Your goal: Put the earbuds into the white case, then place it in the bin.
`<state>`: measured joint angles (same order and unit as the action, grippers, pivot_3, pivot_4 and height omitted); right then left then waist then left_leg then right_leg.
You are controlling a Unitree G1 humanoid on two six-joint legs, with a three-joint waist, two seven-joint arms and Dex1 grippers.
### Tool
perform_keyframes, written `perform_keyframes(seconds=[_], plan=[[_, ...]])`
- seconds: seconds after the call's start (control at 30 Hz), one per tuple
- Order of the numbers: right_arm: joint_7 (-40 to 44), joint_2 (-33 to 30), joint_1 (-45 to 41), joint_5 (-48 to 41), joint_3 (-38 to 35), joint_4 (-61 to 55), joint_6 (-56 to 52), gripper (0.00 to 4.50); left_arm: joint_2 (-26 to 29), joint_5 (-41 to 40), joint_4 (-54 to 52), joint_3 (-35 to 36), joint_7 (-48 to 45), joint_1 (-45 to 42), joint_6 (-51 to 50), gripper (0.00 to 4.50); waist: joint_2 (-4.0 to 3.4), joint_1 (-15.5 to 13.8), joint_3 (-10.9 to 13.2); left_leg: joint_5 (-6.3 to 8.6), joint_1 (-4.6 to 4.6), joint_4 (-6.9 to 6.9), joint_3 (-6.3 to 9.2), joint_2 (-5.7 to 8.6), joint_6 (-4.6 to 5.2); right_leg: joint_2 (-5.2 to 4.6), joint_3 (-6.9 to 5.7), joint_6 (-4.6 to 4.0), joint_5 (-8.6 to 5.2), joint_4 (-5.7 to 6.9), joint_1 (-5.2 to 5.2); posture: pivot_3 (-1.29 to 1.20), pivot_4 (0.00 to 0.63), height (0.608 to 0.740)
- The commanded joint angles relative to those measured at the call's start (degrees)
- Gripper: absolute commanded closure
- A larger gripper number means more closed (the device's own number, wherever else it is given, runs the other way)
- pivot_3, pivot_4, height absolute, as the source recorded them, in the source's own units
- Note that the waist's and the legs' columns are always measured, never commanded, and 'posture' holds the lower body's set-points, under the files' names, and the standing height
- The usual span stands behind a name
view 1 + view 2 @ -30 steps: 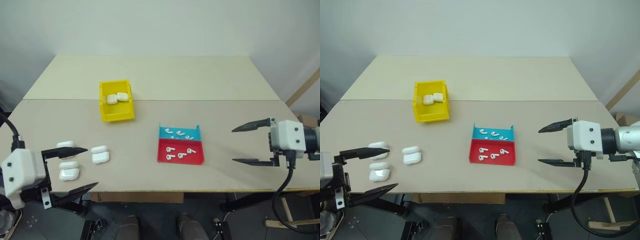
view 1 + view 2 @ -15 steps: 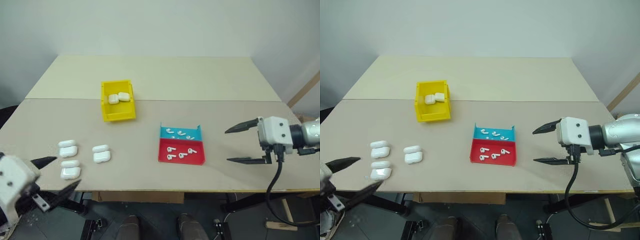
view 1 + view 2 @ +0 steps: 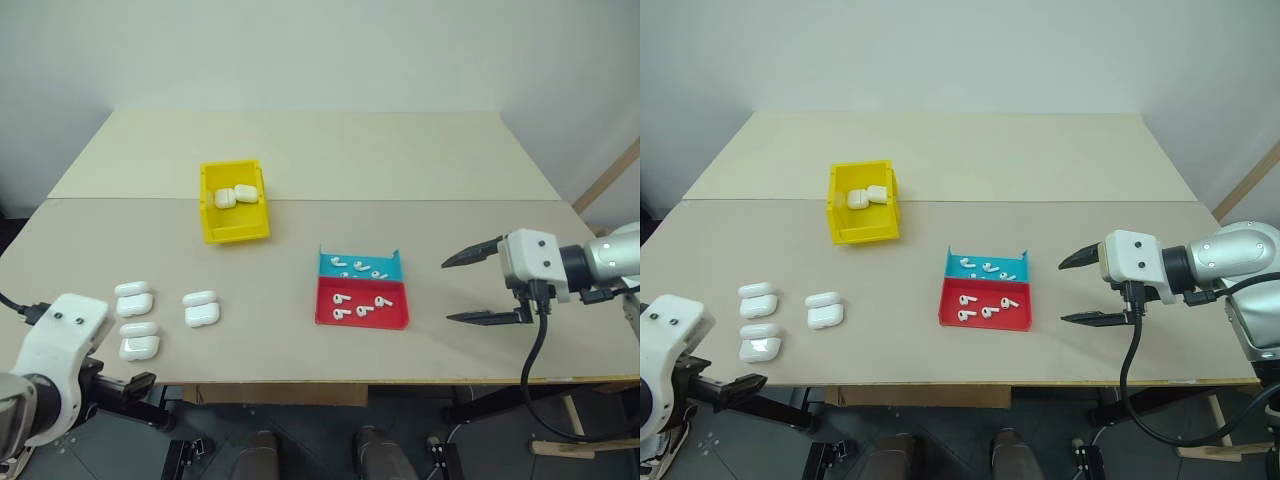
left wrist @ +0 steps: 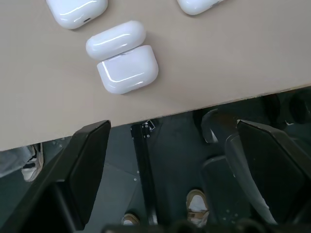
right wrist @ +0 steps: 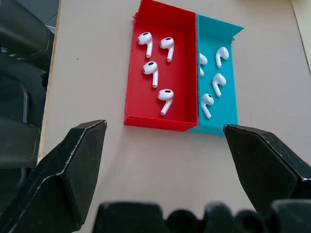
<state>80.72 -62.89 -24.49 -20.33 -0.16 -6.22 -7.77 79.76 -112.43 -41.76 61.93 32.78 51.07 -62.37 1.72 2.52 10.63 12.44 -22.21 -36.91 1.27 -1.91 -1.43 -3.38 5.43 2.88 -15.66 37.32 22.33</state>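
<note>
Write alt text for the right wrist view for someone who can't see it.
A red and blue tray on a tan table holds four white earbuds in each half. The open right tool faces it, touching nothing.

white boxy wrist housings, black two-finger right gripper (image 3: pixel 478 286), grey forearm, black cables

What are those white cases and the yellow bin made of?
The white cases look like glossy hard plastic: light glints off their smooth rounded shells. The yellow bin seems to be moulded plastic too, with an even bright colour and thin stiff walls, less shiny.
</note>
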Motion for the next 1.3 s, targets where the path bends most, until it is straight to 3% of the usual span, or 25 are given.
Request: perform_keyframes(seconds=[0.03,0.47,0.77,1.3], plan=[[0.31,-1.04,0.29,0.01,-1.53,-1.11,-0.61,0.04,1.49,-0.57,2.59,-3.45,5.32,-1.34,3.48,0.0,-0.01,-0.07,0.0,0.0,0.0,0.02,-0.01,0.0,0.0,0.01,0.0,-0.02,-0.01,0.0,0.01,0.0,0.15,0.74],[-0.25,-2.59,2.48,-0.07,-3.38,-2.87,-2.31,0.04,5.37,-0.57,11.64,-24.47,7.31,-17.69,7.21,0.0,-0.01,-0.77,0.0,-0.01,-0.06,0.03,-0.03,0.02,-0.01,0.03,-0.01,0.0,0.0,-0.09,0.0,0.0,0.15,0.74],[-1.02,-3.51,3.62,-0.4,-4.63,-4.11,-3.41,0.04,4.52,-0.57,14.74,-38.28,8.41,-28.69,8.0,0.0,-0.01,-1.41,0.01,-0.01,-0.08,0.03,-0.03,0.02,-0.02,0.04,0.0,0.02,0.01,-0.11,0.0,0.0,0.15,0.74],[-1.71,-4.24,5.67,-0.53,-6.17,-5.61,-4.77,0.04,3.26,-0.57,23.07,-53.08,6.94,-46.71,3.99,0.0,-0.01,-1.68,0.01,-0.02,-0.09,0.02,-0.02,0.03,-0.04,0.04,0.0,0.07,0.03,-0.12,0.0,0.0,0.15,0.74]])
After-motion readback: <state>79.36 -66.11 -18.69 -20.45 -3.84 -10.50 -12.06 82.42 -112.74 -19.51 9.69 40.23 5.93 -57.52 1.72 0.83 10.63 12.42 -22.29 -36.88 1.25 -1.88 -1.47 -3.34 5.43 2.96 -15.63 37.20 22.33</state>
